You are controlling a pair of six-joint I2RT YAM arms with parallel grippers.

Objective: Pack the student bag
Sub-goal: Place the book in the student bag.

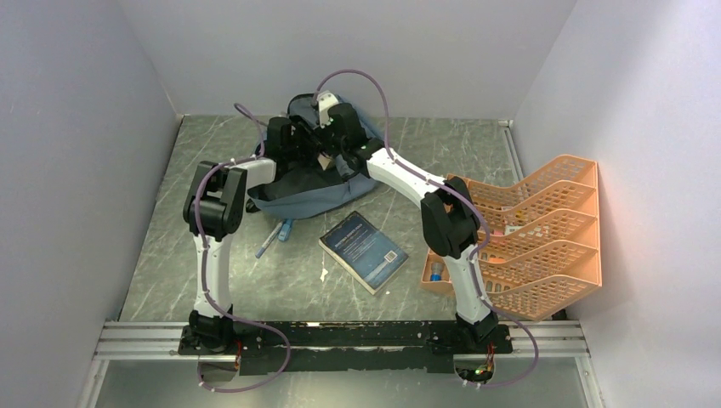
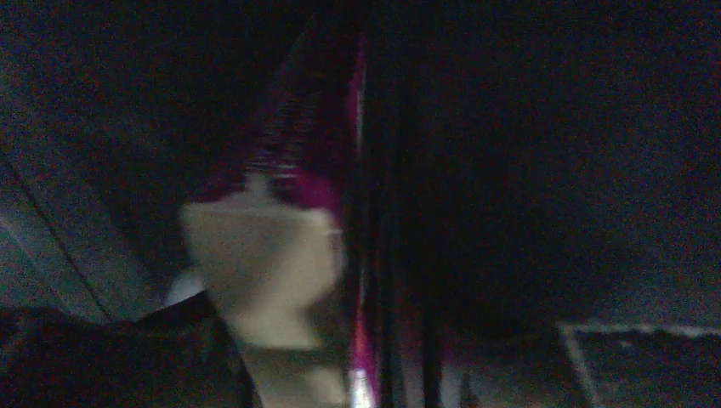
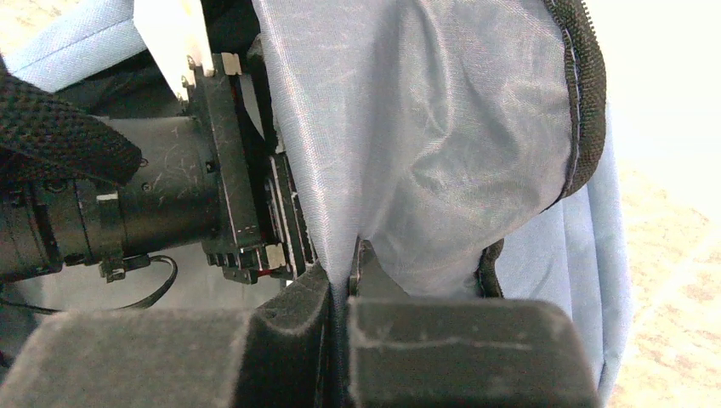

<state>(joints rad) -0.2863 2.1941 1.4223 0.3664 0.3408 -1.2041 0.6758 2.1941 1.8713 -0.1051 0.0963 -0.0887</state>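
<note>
A lab cell — bare white walls (image 1: 357,51), grey tabletop (image 1: 161,263), aluminium mounting rail (image 1: 136,342).

A grey marbled worktop (image 1: 170,255) carries a dark blue rectangular paperback book (image 1: 364,252) near its centre, lying flat and skewed. At 9 o'clock of the book lie 2 slim blue pens (image 1: 286,229), close together. A small white scrap (image 1: 323,274) sits just beside the book at 8 o'clock. At 3 o'clock stands an orange plastic mesh tiered tray organiser (image 1: 587,221), with small items in its tiers that are too small to name.
</note>
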